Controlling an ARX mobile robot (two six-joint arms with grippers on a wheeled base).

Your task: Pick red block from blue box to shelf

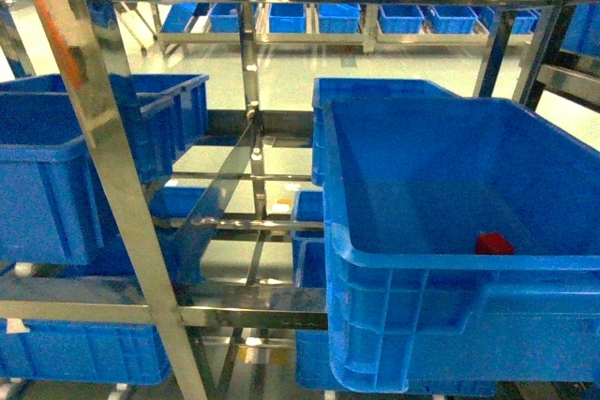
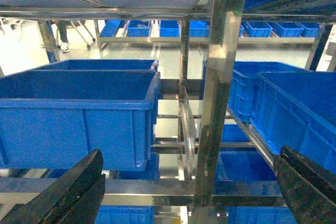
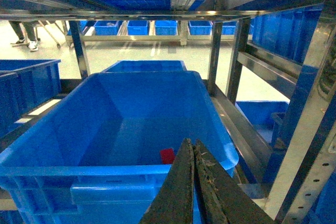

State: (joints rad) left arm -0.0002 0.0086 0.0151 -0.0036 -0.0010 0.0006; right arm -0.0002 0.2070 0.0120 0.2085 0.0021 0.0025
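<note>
- The red block (image 1: 493,244) lies on the floor of the blue box (image 1: 422,259), near the front wall and toward the right side in the head view; the right wrist view shows it low in the box, just behind the near wall.
- Nothing grips the block, so the pick has not begun as far as these views show.
- The right hand (image 3: 195,150) has its two dark fingers pressed together with nothing between them; it hangs at the near rim of the box, pointing toward the block but apart from it.
- The left hand (image 2: 189,182) stands spread wide and empty, facing an upright of the shelf (image 2: 220,103) and another blue crate (image 2: 79,114) to the left.
- Neither hand shows in the head view.
- Left to do, in my judgement: spread the right fingers, reach down into the box, close on the block, lift it clear of the walls, and set it on a rail or tier of the shelf.
</note>
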